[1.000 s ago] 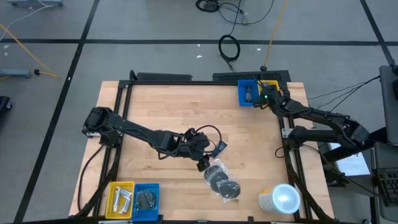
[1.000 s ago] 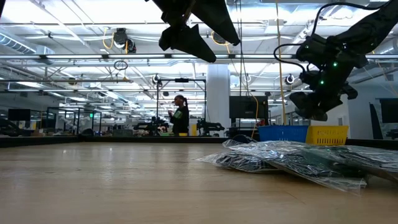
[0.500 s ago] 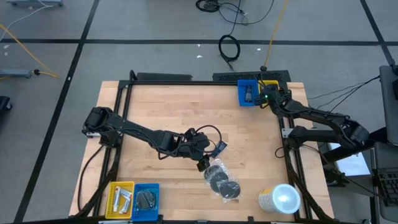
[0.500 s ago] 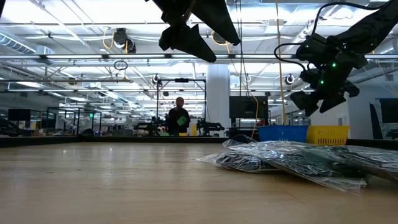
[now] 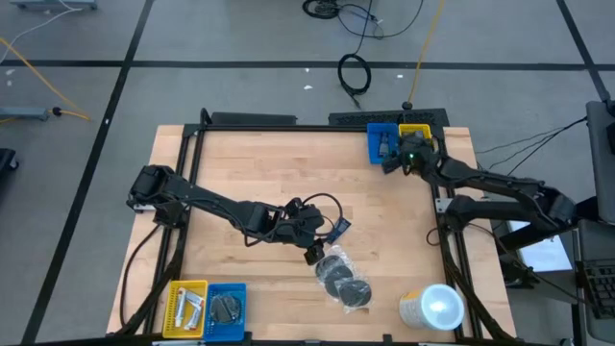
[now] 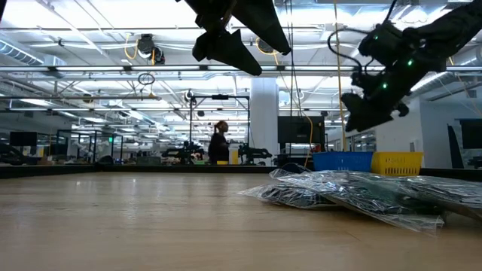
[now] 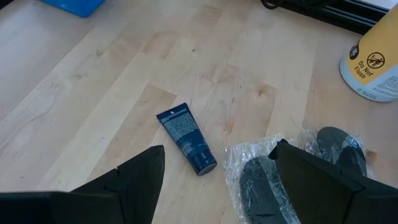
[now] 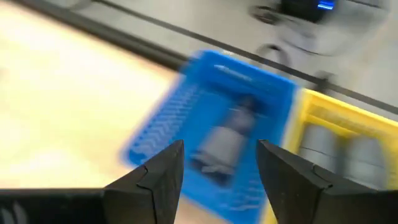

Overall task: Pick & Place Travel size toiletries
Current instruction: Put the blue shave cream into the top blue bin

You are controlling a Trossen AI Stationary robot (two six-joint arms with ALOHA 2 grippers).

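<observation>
Blue bin (image 8: pixel 214 124) at the far right corner already holds a bottle (image 8: pixel 222 144), below the empty spread right gripper (image 8: pixel 214 177); spread left gripper (image 7: pixel 217 180) hovers over the unsorted tube (image 7: pixel 186 138) and wrapped discs (image 7: pixel 292 174) mid-table.

Bench (image 5: pixel 250 163) is pale matt wood planks, discs (image 7: pixel 261 186) sit in crinkly glossy clear plastic wrap, blue tube (image 7: pixel 186 138) looks smooth plastic, bins (image 8: pixel 186 140) ribbed plastic, wipes canister plastic with a printed label.
</observation>
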